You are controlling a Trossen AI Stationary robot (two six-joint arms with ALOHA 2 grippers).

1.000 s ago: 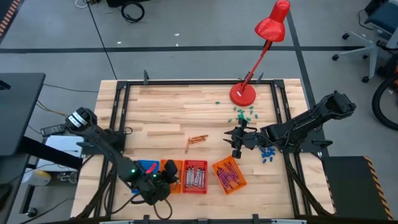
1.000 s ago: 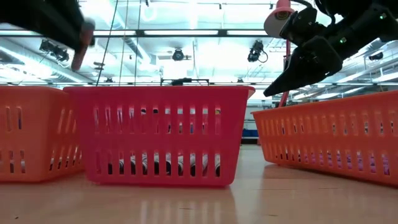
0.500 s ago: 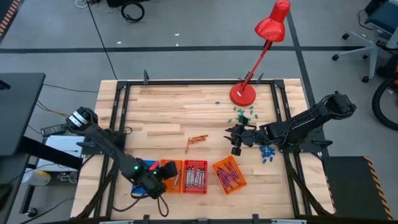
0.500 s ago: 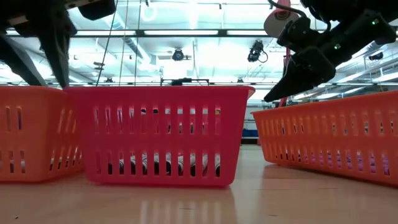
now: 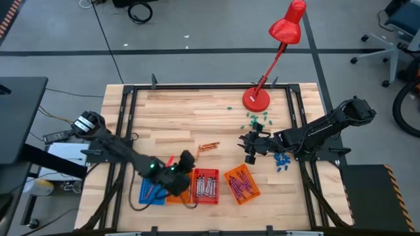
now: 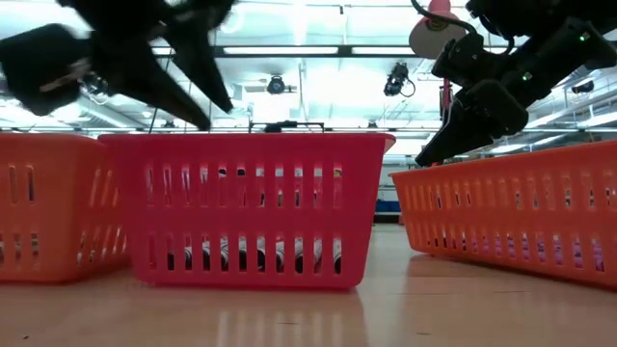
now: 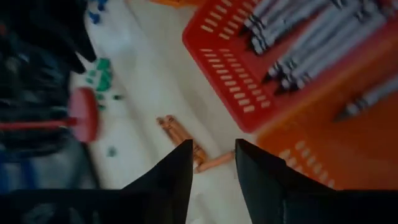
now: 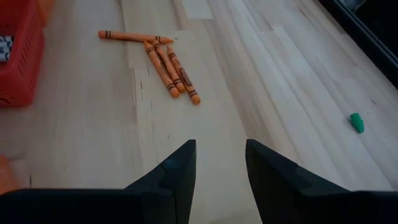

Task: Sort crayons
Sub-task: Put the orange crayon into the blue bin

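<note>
Swinging from basket row's left end toward 1 o'clock, left gripper [image 5: 184,159] now near red basket [image 5: 205,185], jaws open, empty; likely heading for loose orange crayons [image 5: 207,147]. Right gripper [image 5: 249,147] hovers, jaws open, empty.

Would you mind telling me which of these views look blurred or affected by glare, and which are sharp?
Left wrist view: smeared, the red basket and grey crayons soft-edged. Low view: bright ceiling lights glare behind the baskets, leaving the left gripper a dark blurred silhouette. Right wrist view: sharp, the orange crayons crisp on the table. High view: evenly lit, no strong shadows.
</note>
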